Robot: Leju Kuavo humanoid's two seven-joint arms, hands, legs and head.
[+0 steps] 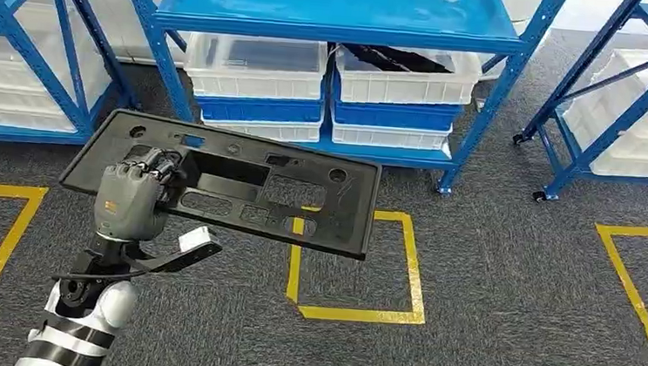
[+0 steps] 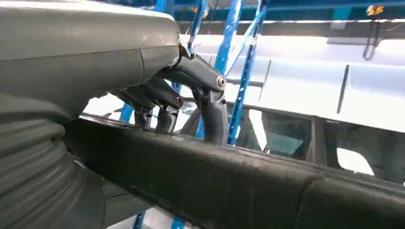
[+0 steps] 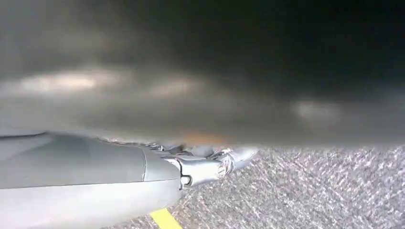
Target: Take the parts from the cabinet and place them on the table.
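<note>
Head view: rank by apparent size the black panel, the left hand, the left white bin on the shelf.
1. black panel, widest by far, though nearest the camera.
2. white bin on the blue shelf, farther back, so its true size is unsure.
3. left hand, gripping the panel's left end.

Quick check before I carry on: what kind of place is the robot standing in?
Most likely a warehouse or factory parts store: blue metal shelving racks hold stacked white plastic bins, and yellow tape squares mark the grey carpeted floor.
</note>
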